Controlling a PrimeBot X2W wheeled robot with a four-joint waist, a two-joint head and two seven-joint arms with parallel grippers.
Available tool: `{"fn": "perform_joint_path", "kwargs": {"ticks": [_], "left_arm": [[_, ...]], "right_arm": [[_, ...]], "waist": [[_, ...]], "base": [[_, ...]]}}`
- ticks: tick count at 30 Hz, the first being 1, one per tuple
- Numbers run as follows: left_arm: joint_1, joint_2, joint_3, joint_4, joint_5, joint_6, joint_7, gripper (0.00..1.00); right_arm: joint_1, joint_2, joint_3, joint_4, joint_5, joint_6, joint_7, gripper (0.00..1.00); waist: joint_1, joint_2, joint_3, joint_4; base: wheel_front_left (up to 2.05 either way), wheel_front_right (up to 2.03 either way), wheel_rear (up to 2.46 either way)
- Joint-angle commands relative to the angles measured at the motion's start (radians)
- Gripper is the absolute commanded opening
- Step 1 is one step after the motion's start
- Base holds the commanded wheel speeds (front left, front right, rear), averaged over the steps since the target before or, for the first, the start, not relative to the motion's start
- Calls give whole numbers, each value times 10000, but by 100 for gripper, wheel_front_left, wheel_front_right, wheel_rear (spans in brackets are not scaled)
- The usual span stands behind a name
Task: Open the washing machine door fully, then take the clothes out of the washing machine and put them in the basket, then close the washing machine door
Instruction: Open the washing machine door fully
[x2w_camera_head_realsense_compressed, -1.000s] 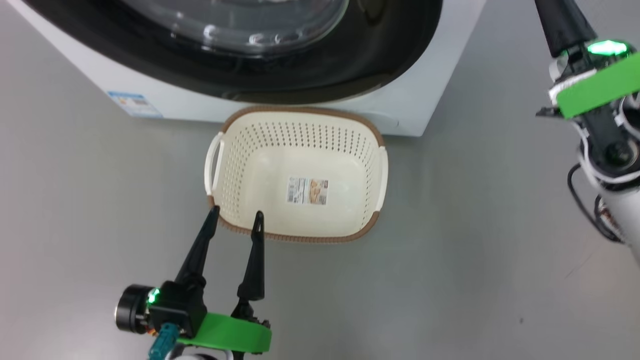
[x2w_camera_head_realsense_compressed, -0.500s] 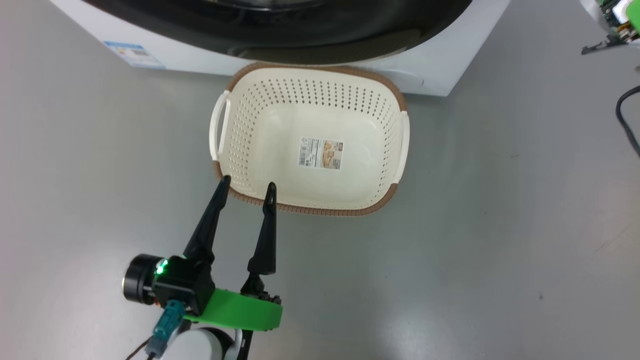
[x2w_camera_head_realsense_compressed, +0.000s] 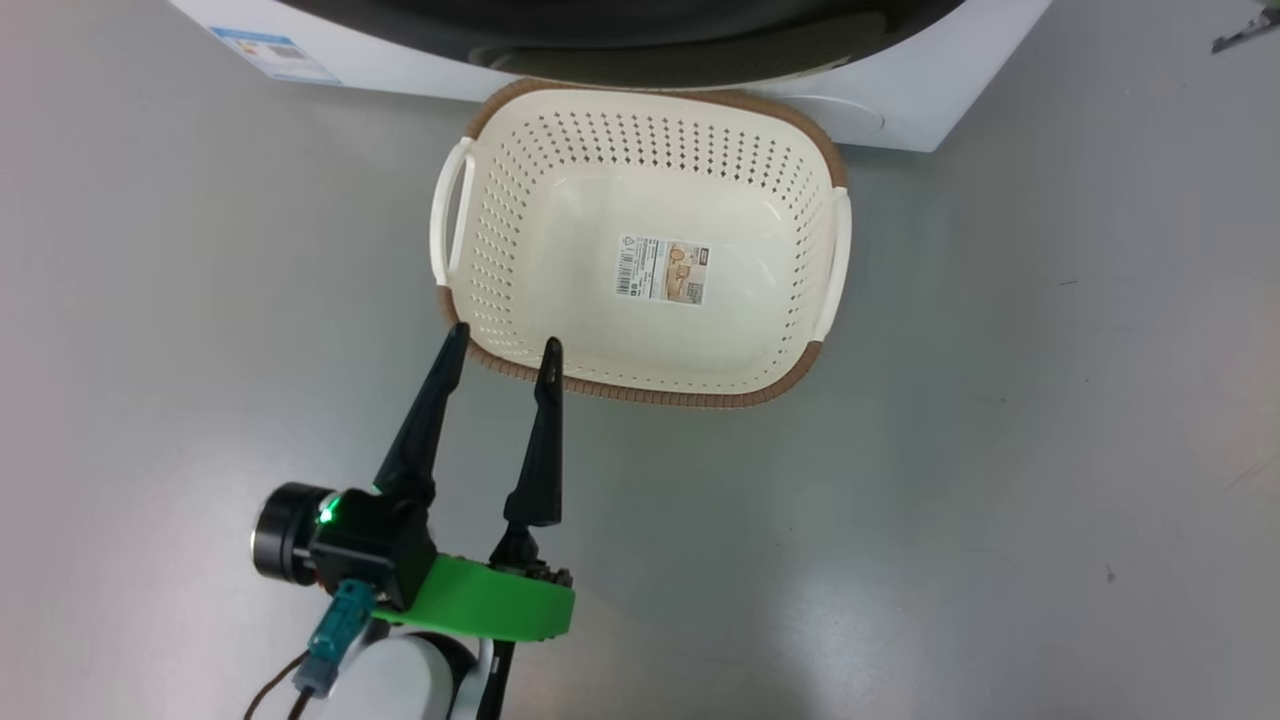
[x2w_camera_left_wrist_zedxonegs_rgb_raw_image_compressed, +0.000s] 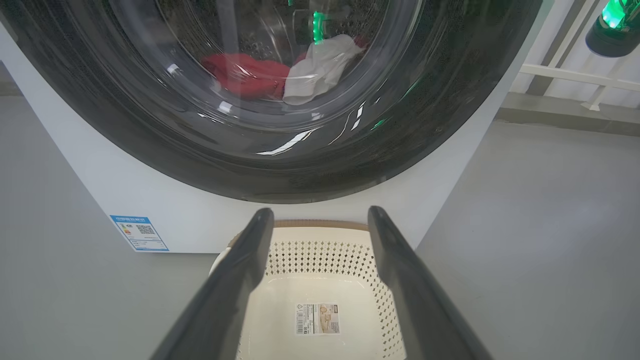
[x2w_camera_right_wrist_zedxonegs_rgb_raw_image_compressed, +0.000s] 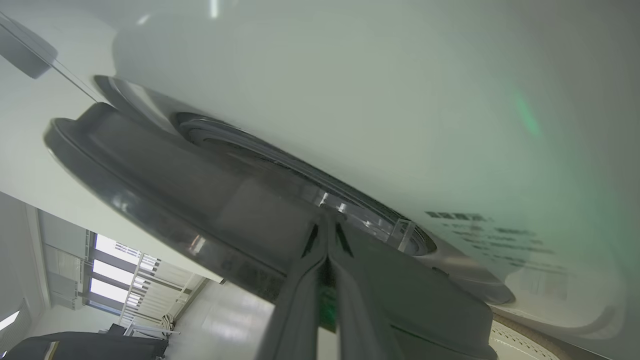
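On open grey floor, cream perforated plastic basket sits just before white boxy washing machine. Spread left tool hangs over its near rim; closed right tool points at glossy black door rim; red-white clothes lie inside.

How we look
Our head looks steeply down on the basket; our left wrist shares it, facing the washing machine door; our right sits close against that door.
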Motion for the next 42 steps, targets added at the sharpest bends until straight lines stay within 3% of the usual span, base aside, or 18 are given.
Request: {"fn": "perform_joint_path", "kwargs": {"ticks": [1,12,42], "left_arm": [[-75,108,197,-275,-124,92,-78,100],[-172,108,69,-216,-228,136,-78,100],[828,108,604,-93,149,-90,-78,100]], "right_arm": [[-80,132,-128,-153,96,-6,98,0],[-108,396,-319,-82,-76,-6,682,0],[2534,1089,348,-1323,-527,-6,1267,0]], "waist": [[0,-1,31,58],[0,-1,-23,162],[0,-1,-1661,-170]], "base": [[0,0,0],[0,0,0],[0,0,0]]}}
